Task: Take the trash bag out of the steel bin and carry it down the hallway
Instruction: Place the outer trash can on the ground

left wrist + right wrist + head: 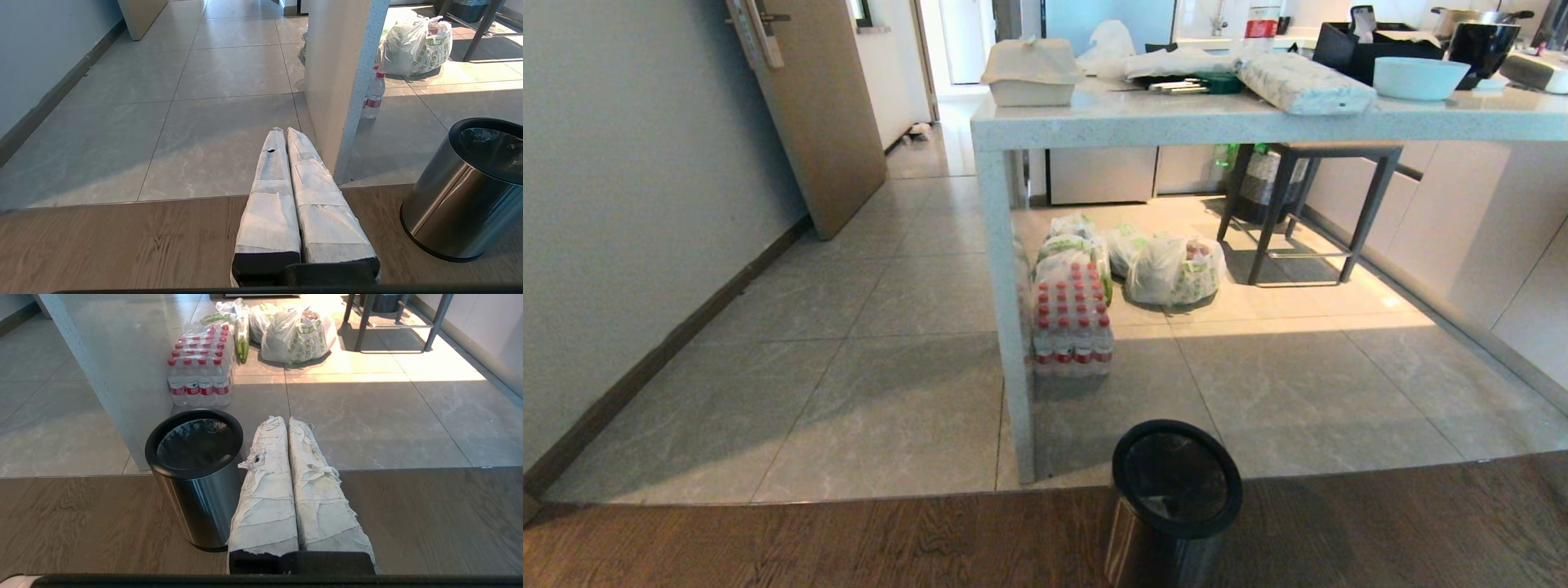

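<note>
A tan wooden door [817,106] is standing at the head view's upper left, the white stone table [1258,118] filling the upper right. The round brushed-steel bin [1172,506] is sitting bottom centre (clear crinkly liner bag [196,443] inside). The left gripper [284,131] and right gripper [284,420] are hovering, tape-wrapped fingers pressed together.

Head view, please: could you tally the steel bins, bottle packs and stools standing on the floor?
steel bin: 1
bottle pack: 1
stool: 1
Total: 3
</note>
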Available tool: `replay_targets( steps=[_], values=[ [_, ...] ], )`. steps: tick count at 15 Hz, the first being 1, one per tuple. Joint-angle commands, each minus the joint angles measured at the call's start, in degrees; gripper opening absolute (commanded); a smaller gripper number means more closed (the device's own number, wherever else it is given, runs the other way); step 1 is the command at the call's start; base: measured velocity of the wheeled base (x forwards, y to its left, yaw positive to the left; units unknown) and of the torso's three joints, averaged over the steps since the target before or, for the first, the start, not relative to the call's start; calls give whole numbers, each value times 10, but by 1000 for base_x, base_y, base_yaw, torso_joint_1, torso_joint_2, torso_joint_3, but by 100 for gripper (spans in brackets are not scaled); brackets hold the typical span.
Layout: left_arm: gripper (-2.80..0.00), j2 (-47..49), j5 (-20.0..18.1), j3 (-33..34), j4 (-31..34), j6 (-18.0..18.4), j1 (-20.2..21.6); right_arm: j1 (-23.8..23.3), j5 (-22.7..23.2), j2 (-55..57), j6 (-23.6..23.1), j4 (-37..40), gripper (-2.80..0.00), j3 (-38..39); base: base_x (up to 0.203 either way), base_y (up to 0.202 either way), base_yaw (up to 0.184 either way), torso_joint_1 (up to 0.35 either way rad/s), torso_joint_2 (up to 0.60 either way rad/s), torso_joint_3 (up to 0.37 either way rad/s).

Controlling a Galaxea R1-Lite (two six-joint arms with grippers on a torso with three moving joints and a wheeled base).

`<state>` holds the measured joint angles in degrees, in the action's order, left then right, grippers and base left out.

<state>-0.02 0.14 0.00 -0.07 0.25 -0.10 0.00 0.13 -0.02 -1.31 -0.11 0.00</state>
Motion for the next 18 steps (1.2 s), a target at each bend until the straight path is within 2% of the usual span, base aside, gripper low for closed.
replay_targets(
  steps=[1, 18],
  values=[
    [-280, 0, 0, 1, -1, -1, 0, 0, 0, 0, 0, -1, -280, 1, 0, 0, 0, 0, 0, 0],
    [-280, 0, 0, 1, -1, -7, 0, 0, 3, 0, -4, -2, -280, 1, 0, 0, 0, 2, 2, -183]
  ],
)
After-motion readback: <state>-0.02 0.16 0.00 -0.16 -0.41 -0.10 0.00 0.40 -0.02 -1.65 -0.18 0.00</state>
